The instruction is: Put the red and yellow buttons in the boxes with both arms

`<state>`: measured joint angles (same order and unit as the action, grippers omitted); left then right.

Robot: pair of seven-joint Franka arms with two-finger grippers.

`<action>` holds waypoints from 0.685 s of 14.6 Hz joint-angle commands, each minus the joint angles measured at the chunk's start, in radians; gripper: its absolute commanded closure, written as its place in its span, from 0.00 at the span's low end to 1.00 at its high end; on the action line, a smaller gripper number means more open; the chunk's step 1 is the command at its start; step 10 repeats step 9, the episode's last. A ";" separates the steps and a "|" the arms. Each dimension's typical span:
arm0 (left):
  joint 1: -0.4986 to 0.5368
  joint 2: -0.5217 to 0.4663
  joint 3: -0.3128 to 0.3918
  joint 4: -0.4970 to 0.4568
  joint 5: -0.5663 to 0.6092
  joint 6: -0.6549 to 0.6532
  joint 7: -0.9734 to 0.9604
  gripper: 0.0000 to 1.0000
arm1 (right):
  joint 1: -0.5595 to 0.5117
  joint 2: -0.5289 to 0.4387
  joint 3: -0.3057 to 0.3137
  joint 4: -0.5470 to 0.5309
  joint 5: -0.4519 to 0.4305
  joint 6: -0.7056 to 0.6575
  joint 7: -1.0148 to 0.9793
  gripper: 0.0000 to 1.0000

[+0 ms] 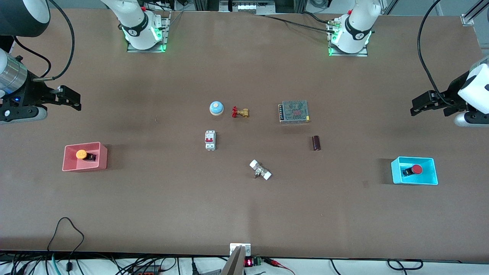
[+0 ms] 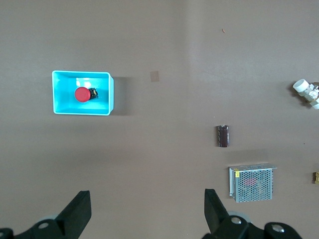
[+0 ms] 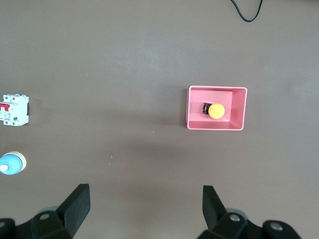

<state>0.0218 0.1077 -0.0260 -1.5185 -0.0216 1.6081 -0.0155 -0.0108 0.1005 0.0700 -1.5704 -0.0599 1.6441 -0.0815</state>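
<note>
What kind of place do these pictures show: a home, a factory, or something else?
Most likely a robotics lab. Two white arms are bolted at the edge of a brown table; the left gripper and right gripper hang open above it. Loose cables trail off the edge, and small electrical parts like a circuit breaker lie scattered.

No readable text, labels or numbers on anything

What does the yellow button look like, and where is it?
The small push button with a round yellow-orange cap has a smooth, plastic-looking cap on a short black base. It lies tipped on its side inside the pink-red rectangular plastic bin, resting on the bin's floor, with the cap pointing toward the right arm's end of the table. Nothing holds it. The bin sits on the brown table at that same end.
</note>
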 commanded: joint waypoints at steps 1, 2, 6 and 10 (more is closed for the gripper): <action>0.006 -0.026 -0.003 -0.019 0.000 -0.011 -0.007 0.00 | -0.003 0.002 0.013 0.013 -0.011 -0.021 0.020 0.00; 0.007 -0.026 -0.003 -0.019 0.000 -0.011 -0.007 0.00 | -0.003 0.001 0.013 0.012 -0.011 -0.023 0.017 0.00; 0.007 -0.026 -0.003 -0.019 0.000 -0.011 -0.007 0.00 | -0.004 -0.004 0.010 0.010 -0.012 -0.058 0.014 0.00; 0.007 -0.026 -0.003 -0.019 0.000 -0.011 -0.007 0.00 | -0.005 -0.004 0.010 0.010 -0.012 -0.055 0.014 0.00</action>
